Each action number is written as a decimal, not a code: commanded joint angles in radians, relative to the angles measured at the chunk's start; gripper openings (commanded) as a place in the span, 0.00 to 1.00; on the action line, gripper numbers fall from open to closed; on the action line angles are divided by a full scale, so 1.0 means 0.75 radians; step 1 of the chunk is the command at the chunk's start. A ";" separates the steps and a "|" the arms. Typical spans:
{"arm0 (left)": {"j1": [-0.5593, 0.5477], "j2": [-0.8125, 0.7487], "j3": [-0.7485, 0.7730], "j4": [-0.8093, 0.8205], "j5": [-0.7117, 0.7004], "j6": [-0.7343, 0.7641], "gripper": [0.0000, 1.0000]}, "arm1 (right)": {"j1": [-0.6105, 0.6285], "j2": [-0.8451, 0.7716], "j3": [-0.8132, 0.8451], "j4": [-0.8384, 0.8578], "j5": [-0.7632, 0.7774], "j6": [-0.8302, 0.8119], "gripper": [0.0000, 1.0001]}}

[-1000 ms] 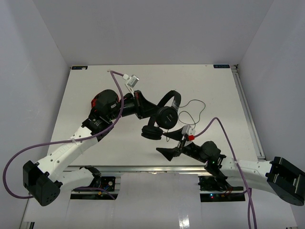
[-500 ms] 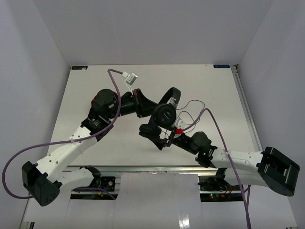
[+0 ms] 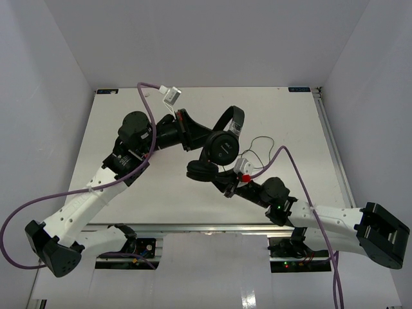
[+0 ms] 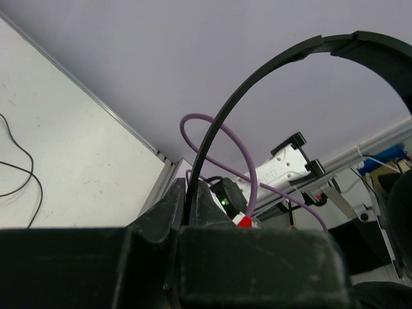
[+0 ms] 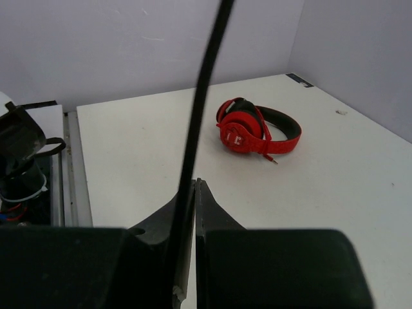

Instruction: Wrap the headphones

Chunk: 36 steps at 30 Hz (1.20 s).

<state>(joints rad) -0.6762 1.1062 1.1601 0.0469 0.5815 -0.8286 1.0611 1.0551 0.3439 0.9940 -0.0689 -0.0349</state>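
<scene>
Black headphones [image 3: 223, 147] hang in the air over the middle of the tabletop [image 3: 290, 116], carried between your two arms. Your left fingers [image 4: 164, 215] are clamped on the thin headband [image 4: 212, 129]. Your right fingers [image 5: 215, 209] are pinched tight on the thin black cable of the same set. The rest of the dark cable [image 4: 40, 193] trails loose across the tabletop. Red-and-black headphones [image 5: 248, 132] lie flat on the tabletop too.

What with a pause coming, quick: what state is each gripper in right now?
Left gripper: shut on the headphones.
Right gripper: shut on their cable.
</scene>
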 commanded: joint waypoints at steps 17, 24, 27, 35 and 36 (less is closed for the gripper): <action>0.000 -0.074 0.338 -0.332 -0.294 0.312 0.00 | -0.033 -0.317 -0.044 -0.076 0.476 -0.076 0.08; 0.000 -0.121 0.124 -0.404 0.108 0.404 0.00 | -0.104 -0.297 0.133 -0.229 0.527 -0.190 0.08; 0.000 -0.190 0.014 -0.533 -0.010 0.608 0.00 | -0.149 -0.294 0.321 -0.454 0.558 -0.245 0.08; -0.002 -0.189 -0.180 -0.598 -0.085 0.832 0.00 | -0.151 -0.288 0.576 -0.837 0.711 -0.281 0.08; -0.002 -0.167 -0.186 -0.609 -0.121 0.852 0.00 | -0.151 -0.280 0.603 -0.876 0.718 -0.281 0.08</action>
<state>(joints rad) -0.6767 0.9653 1.0433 -0.3896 0.5362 -0.2875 0.9508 0.8283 0.7021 0.5073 0.3979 -0.2135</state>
